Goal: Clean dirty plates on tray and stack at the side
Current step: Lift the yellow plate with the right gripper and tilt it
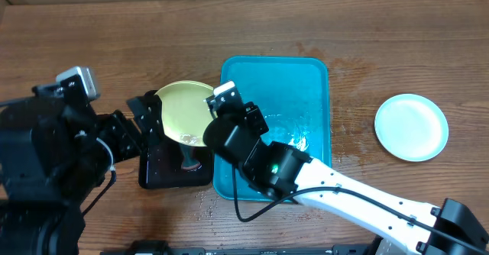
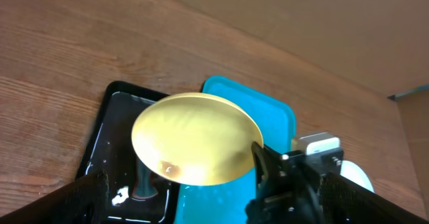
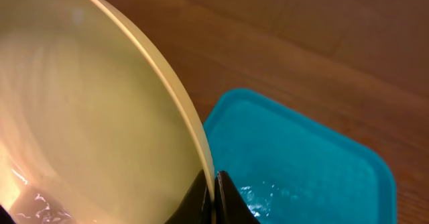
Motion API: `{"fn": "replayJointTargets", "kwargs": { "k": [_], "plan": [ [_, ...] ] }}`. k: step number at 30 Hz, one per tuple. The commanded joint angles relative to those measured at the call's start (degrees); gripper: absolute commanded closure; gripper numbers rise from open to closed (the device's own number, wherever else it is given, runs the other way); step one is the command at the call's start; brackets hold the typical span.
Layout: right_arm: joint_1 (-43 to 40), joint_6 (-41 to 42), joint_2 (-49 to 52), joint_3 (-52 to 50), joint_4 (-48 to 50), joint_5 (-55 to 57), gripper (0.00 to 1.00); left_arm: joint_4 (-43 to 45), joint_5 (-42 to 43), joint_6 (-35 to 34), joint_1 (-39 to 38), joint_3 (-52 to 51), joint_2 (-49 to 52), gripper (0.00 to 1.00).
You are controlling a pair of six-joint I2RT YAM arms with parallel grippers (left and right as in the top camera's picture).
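Note:
My right gripper [image 1: 212,116] is shut on the rim of a pale yellow-green plate [image 1: 183,110] and holds it tilted above the black tray [image 1: 157,177], just left of the turquoise tray [image 1: 306,79]. The right wrist view shows the fingers [image 3: 214,187] pinching the rim [image 3: 167,96]. In the left wrist view the plate [image 2: 194,133] carries a brown smear near its lower edge. My left gripper [image 1: 145,116] is open and empty beside the plate's left edge; its fingers [image 2: 213,196] frame the plate. A white plate [image 1: 411,127] lies alone on the table at the right.
The turquoise tray [image 2: 276,113] is wet and holds no plates. The black tray [image 2: 110,110] holds water and a dark upright object [image 1: 188,160]. The right arm stretches across the table's front right. No second yellow-green plate is in view.

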Motion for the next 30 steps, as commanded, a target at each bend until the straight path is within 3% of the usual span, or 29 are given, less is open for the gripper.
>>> {"fn": "replayJointTargets", "kwargs": {
  "k": [1,17,30],
  "plan": [
    [2.49,-2.73,-0.04,1.40,2.05,9.86,0.96,-0.24,1.11,1.07,0.33,0.98,-0.70,0.00],
    [10.36,-16.17,-0.04,1.40,4.07,17.49,0.96,-0.09,1.11,0.63,0.33,0.98,-0.59,0.00],
    [10.47,-17.51,-0.04,1.40,5.18,18.71,0.96,0.15,1.14,0.61,0.33,0.96,-0.59,0.00]
  ]
}}
